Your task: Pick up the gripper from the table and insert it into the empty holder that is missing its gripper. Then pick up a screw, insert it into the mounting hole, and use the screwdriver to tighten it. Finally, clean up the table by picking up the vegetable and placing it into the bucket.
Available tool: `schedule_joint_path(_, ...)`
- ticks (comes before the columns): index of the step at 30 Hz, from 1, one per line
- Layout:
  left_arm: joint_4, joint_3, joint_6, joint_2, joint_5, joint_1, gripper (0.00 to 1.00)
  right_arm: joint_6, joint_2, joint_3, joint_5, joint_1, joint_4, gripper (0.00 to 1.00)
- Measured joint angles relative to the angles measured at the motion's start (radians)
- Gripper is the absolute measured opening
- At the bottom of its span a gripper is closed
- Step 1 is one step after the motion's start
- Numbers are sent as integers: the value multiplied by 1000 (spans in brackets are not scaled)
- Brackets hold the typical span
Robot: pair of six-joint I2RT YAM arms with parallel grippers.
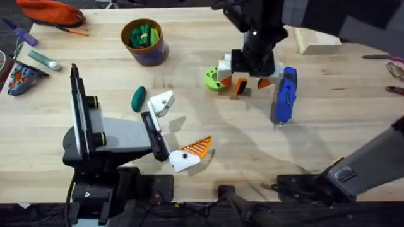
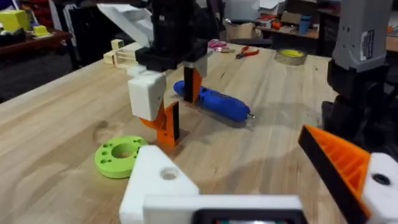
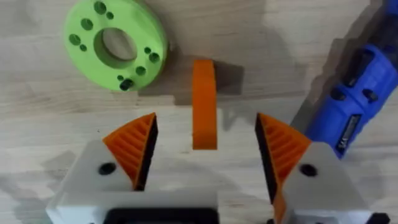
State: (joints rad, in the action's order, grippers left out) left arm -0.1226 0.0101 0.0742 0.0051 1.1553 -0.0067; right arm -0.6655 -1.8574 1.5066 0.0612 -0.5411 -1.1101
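Gripper (image 3: 204,104) lies on the surface between your right end effector (image 3: 205,154)'s spread pads, beside the green disc (image 3: 115,42). It looks light, rigid plastic; pinch its flat sides squarely so it won't twist.

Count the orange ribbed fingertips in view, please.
4. Two are mounted on the right gripper, one loose orange fingertip stands on the table between them, and one is on the left gripper, whose other white mount is bare.
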Motion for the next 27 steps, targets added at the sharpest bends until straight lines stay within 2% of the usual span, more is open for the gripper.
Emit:
schedule_joint_path(4,0,0,0,0,0,0,985,9,-14,0,-6,0,20,798)
schedule_joint_path(8,0,0,0,0,0,0,985,12,-14,0,-6,0,23,652)
schedule_joint_path(23,0,0,0,0,0,0,986,15,-14,0,-6,0,23,452)
schedule_joint_path(27,0,0,0,0,0,0,985,15,-14,0,-6,0,23,433)
